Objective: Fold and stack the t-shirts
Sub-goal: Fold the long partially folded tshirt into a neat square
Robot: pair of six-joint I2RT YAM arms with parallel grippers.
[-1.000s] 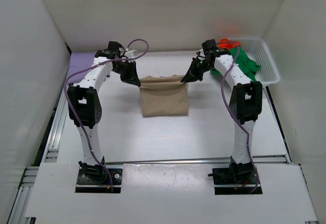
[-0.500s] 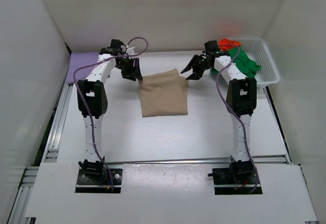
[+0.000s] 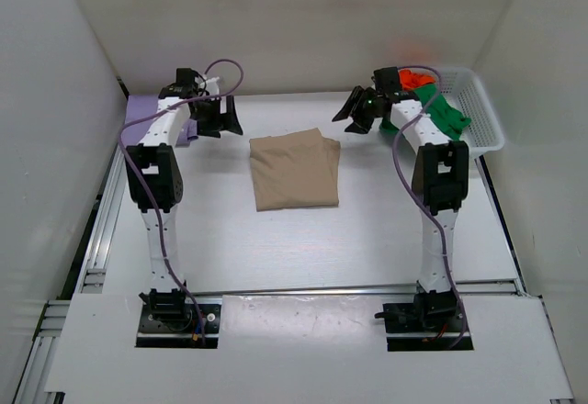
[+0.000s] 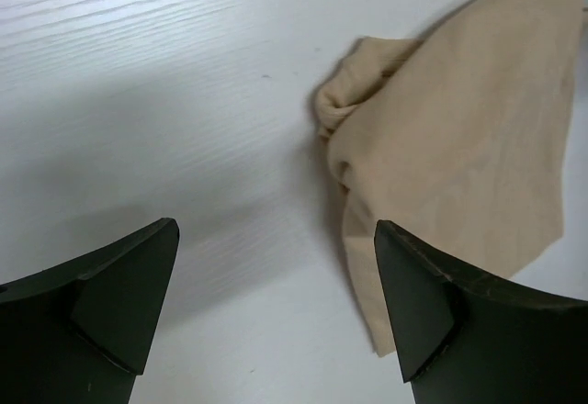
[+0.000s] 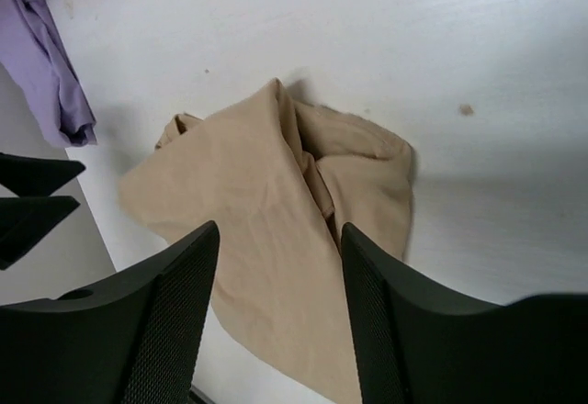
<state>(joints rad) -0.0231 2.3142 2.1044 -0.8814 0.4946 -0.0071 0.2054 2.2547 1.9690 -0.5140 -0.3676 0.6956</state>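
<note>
In white plastic mesh basket [image 3: 489, 110]: bright green cloth t-shirt [image 3: 446, 116], orange-red cloth t-shirt [image 3: 415, 79]. On surface [image 3: 367, 239]: folded beige tan cloth t-shirt [image 3: 294, 171] centre, lilac purple cloth t-shirt [image 3: 145, 110] far left. Left end effector [image 3: 219, 117], right end effector [image 3: 359, 110] released, empty.

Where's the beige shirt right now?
Top view: the beige t-shirt lies mid-table, between the lilac t-shirt at far left and the white basket at far right.

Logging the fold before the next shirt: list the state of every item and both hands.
Beige shirt: folded, flat on table.
Purple shirt: lying at table's left edge.
Basket: upright.
Green shirt: unfolded, hanging over basket rim.
Orange shirt: crumpled in basket.
Left hand: open, empty.
Right hand: open, empty.
</note>
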